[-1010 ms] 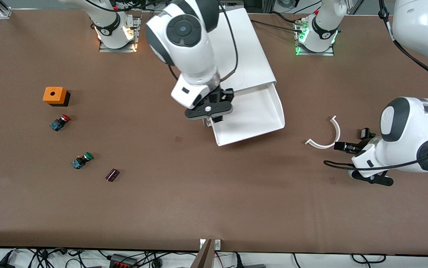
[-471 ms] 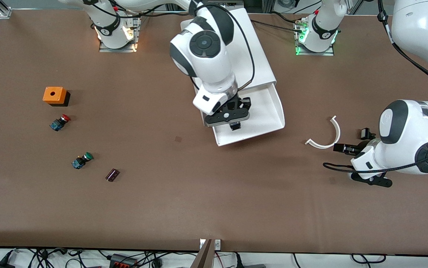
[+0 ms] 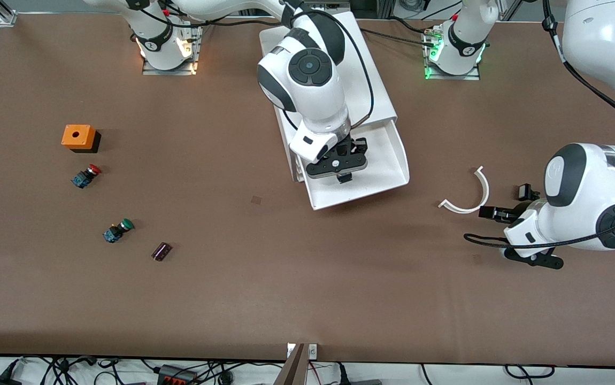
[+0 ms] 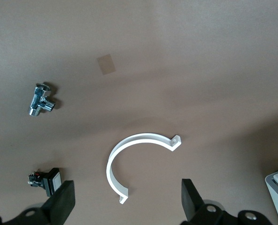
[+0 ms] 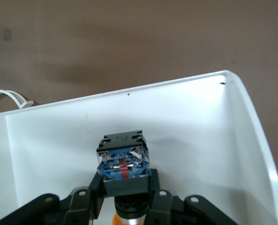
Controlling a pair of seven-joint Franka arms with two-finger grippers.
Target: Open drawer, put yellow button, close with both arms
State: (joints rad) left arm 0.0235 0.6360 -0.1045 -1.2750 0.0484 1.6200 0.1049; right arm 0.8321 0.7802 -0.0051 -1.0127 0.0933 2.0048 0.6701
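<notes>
The top drawer of the white cabinet stands pulled out toward the front camera. My right gripper hangs over the open drawer, shut on the yellow button, whose blue body points at the drawer floor; its orange cap shows between the fingers. My left gripper is open, high over the table at the left arm's end, by a white curved clip. The clip also shows in the left wrist view.
An orange box, a red-capped button, a green-capped button and a small dark part lie at the right arm's end. A metal fitting and a small black part lie near the left gripper.
My right gripper has moved with the yellow button from the drawer's edge to over the drawer's middle. The left arm has barely moved.
</notes>
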